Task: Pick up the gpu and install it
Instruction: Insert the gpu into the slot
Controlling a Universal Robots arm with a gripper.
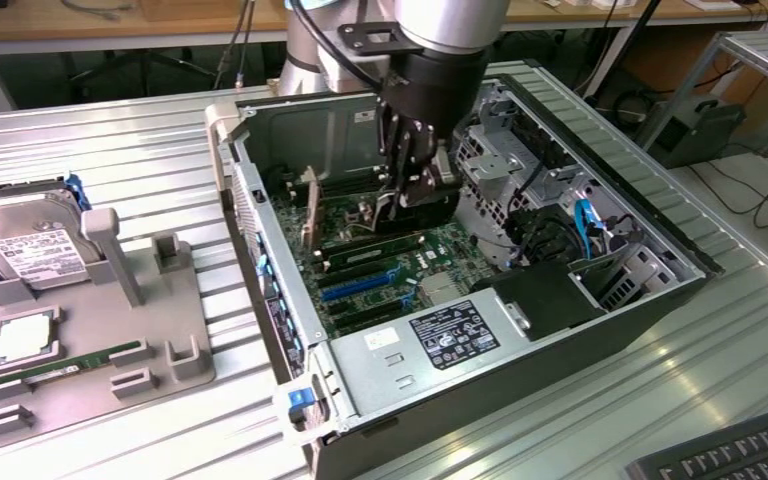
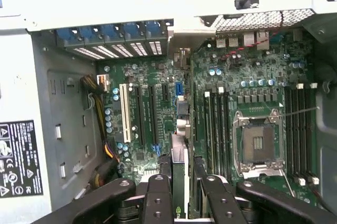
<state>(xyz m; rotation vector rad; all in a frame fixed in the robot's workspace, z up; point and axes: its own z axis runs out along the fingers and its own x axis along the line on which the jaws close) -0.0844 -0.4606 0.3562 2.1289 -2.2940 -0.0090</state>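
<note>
– Gpu (image 2: 179,179) whereabouts?
– Inside the computer case (image 1: 244,190), above the motherboard (image 2: 158,81), seen edge-on; the jaws are clamped on it.
– How much of it shows?
– A thin strip between the black fingers (image 2: 158,197); more of it shows beyond them. Whether its lower edge touches a slot in the case, I cannot tell.

Dark gpu (image 2: 179,179), grn mobo (image 2: 253,68) (blue clips (image 2: 113,35)).
</note>
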